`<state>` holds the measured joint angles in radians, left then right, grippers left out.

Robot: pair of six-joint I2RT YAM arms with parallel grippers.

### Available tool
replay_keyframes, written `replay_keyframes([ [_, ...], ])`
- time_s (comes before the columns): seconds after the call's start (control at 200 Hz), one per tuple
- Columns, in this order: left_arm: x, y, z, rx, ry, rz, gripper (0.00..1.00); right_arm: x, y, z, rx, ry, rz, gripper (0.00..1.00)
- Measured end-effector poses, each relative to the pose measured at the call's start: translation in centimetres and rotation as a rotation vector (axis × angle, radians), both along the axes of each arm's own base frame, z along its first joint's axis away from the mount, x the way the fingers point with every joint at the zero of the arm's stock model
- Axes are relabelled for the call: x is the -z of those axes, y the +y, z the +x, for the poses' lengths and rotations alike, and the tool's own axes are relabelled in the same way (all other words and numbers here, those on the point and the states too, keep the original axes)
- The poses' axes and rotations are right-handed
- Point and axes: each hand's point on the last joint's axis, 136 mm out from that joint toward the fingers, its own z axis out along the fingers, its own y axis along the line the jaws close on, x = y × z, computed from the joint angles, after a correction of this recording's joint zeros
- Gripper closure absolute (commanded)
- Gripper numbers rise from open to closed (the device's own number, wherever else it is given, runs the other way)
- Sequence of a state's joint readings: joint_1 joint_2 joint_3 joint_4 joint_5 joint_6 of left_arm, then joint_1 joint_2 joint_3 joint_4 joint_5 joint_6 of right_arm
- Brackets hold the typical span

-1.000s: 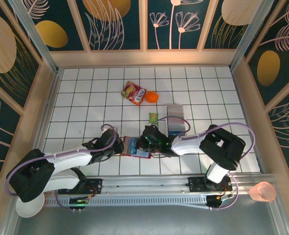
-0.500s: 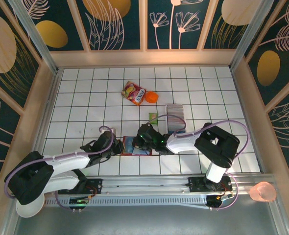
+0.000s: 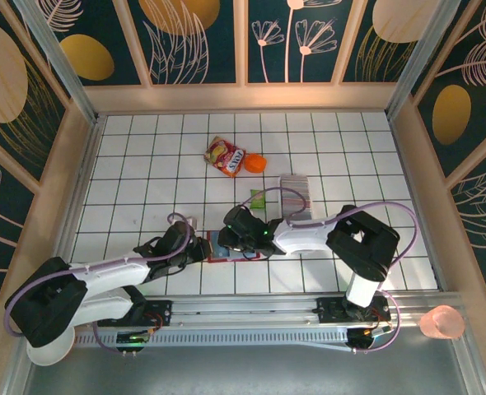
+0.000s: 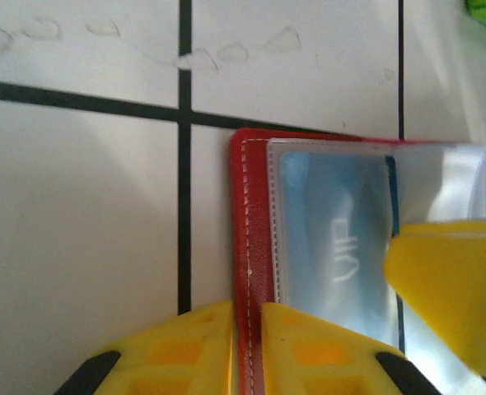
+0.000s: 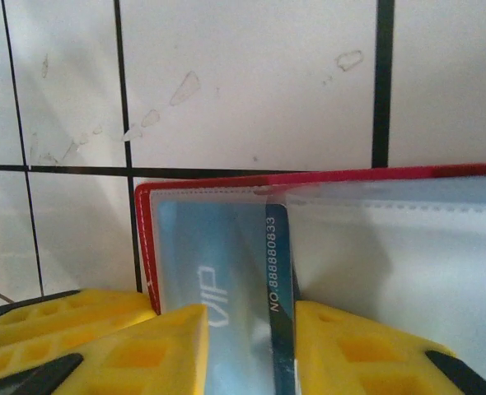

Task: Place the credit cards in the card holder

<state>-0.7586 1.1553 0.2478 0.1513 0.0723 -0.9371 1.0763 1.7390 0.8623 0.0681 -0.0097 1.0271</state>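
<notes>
Red leather-like card holder lies open, front-centre on the white tiled table, a blue credit card in its clear pocket. Left gripper stands slightly open over its stitched edge; right gripper stands spread astride the card.

The white gridded table bears the card holder, snack packet, orange object and card tray.
</notes>
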Motion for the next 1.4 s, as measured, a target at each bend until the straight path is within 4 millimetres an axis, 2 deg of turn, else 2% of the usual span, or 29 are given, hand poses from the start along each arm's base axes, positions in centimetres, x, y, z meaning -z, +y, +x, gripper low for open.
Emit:
replay_keyframes([
  [0.26, -0.2, 0.2, -0.7, 0.013, 0.012, 0.003, 0.72, -1.1, -1.6, 0.3, -0.008, -0.057, -0.081, 0.58],
  [0.545, -1.4, 0.1, -0.5, 0.01, -0.006, -0.01, 0.64, -4.5, -3.2, 0.5, 0.027, -0.121, -0.068, 0.6],
  [0.616, -1.8, -0.1, -0.3, 0.011, -0.013, -0.017, 0.64, -4.2, -4.1, 0.1, 0.035, -0.121, -0.083, 0.62],
  [0.816, -2.0, -0.5, 0.1, 0.014, -0.011, -0.018, 0.66, -1.6, -6.1, -1.3, 0.037, -0.079, -0.155, 0.66],
  [0.956, -1.7, -0.4, 0.0, 0.014, -0.006, -0.007, 0.67, -0.9, -6.1, -1.6, 0.034, -0.067, -0.174, 0.66],
  [1.111, -1.1, -0.3, -0.1, 0.017, 0.01, 0.011, 0.7, 0.3, -6.4, -2.1, 0.026, -0.055, -0.215, 0.62],
  [1.401, -0.2, -0.4, -0.2, 0.021, 0.031, 0.026, 0.76, 0.5, -6.1, -2.2, 0.023, -0.066, -0.224, 0.61],
])
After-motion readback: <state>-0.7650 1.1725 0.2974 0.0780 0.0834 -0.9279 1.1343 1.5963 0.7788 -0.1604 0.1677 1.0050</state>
